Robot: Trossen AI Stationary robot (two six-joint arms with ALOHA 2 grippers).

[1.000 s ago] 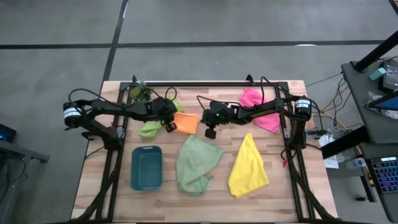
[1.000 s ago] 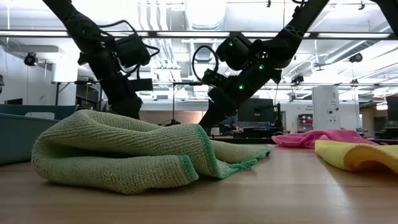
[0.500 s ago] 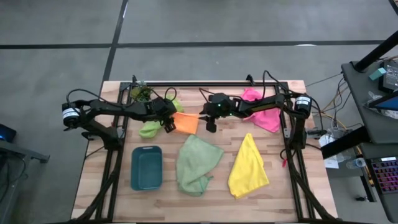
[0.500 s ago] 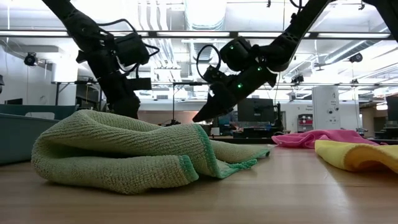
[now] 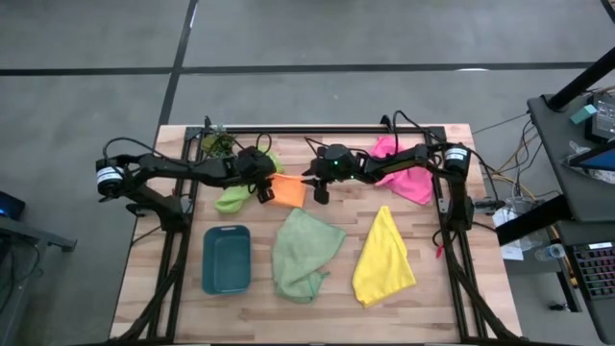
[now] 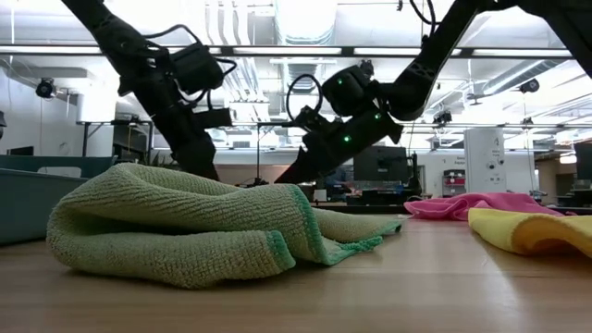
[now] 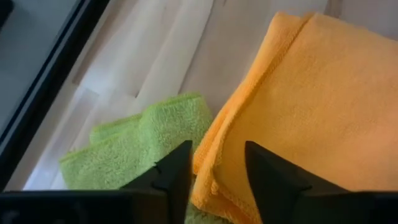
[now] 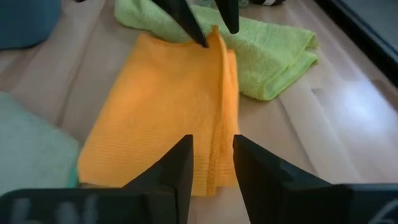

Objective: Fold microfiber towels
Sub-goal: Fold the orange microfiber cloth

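Note:
The orange towel [image 5: 288, 189] lies folded at the table's far middle, partly on the lime green towel [image 5: 233, 199]. My left gripper [image 5: 260, 190] is at the orange towel's left edge and my right gripper [image 5: 321, 190] at its right edge. Each is closing on that towel. The pale sage towel [image 5: 303, 252] lies bunched in front, the yellow towel [image 5: 384, 258] to its right, and the pink towel [image 5: 404, 171] at the far right. In the low view the sage towel [image 6: 185, 227] hides both fingertips. My left gripper has the orange towel's layered edge [image 7: 210, 167] between its two fingers, slanting down from the table's left. Seen from the right wrist, that edge rises in a small peak [image 8: 214, 34] between the fingers [image 8: 193, 28]. The rest of the towel lies on the table. My right gripper has the orange towel's folded edge [image 8: 216, 149] between its two fingers, coming in at a low slant from the table's right. That edge runs as a raised ridge away from the fingers toward my left gripper. The towel's body lies flat on the table.
A teal tray [image 5: 227, 258] stands at the near left and a small potted plant [image 5: 219, 144] at the far left corner. A black frame rail [image 5: 317, 130] runs along the far edge. Bare wood shows between the towels and along the near edge.
My right gripper has moved toward the table's far edge and a little to the left, tipping its fingers more level at the orange towel's right edge. The towels lie where they were.

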